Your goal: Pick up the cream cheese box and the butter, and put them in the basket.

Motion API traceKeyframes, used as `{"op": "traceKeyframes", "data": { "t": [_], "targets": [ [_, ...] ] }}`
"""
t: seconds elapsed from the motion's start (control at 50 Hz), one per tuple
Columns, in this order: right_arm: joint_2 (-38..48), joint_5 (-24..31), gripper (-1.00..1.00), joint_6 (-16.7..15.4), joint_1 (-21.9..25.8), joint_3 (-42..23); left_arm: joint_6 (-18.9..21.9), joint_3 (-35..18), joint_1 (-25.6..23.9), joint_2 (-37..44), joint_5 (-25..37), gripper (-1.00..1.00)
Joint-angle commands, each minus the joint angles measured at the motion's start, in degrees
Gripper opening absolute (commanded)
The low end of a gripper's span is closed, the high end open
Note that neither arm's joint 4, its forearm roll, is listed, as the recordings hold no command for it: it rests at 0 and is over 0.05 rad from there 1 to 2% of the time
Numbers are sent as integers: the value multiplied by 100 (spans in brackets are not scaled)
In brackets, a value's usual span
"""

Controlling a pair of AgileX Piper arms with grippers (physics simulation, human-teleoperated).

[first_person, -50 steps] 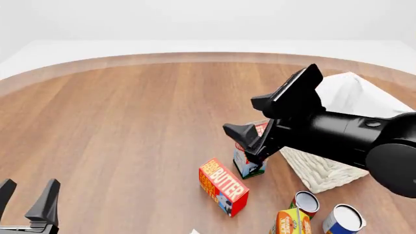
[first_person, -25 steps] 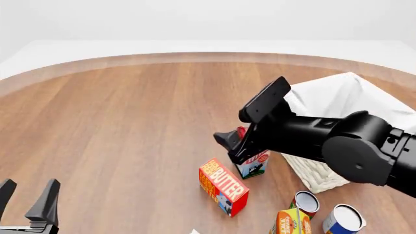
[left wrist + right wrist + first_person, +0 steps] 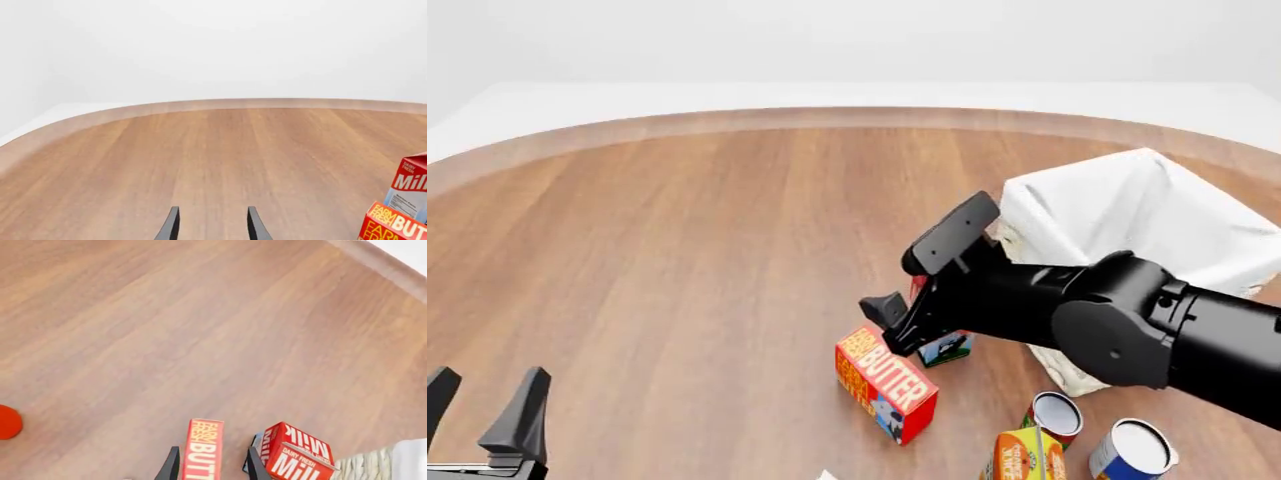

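The butter [image 3: 888, 385] lies on the table, a red-orange box with yellow lettering, left of the basket [image 3: 1148, 215]. My right gripper [image 3: 892, 315] hangs open just above the butter's far end. In the right wrist view the butter [image 3: 203, 450] shows between the two spread fingers [image 3: 172, 466] of the gripper [image 3: 212, 452]. My left gripper [image 3: 487, 415] stands open at the near left with nothing in it, and it is open in its own view too [image 3: 211, 222]. I cannot make out the cream cheese box; only a tiny white corner [image 3: 825, 475] peeks in at the bottom edge.
A red-white milk carton [image 3: 293, 452] stands beside the butter, mostly hidden by my right arm in the front view. Two cans [image 3: 1052, 415] [image 3: 1132, 450] and an orange-yellow carton [image 3: 1028, 455] sit near the basket's front. A red round thing [image 3: 8, 422] shows at the right wrist view's edge.
My right arm has swung down and to the left, from over the milk carton and basket edge to above the butter. The left gripper has not moved.
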Motion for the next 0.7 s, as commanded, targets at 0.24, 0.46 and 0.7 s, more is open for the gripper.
{"op": "traceKeyframes", "data": {
  "t": [0.24, 0.46, 0.7],
  "targets": [
    [96, -138, 100, 580, 138, 191, 0, 0, 0, 0, 0, 100],
    [190, -302, 100, 741, 143, 406, 0, 0, 0, 0, 0, 100],
    [228, -425, 100, 780, 108, 603, 0, 0, 0, 0, 0, 100]
  ]
}}
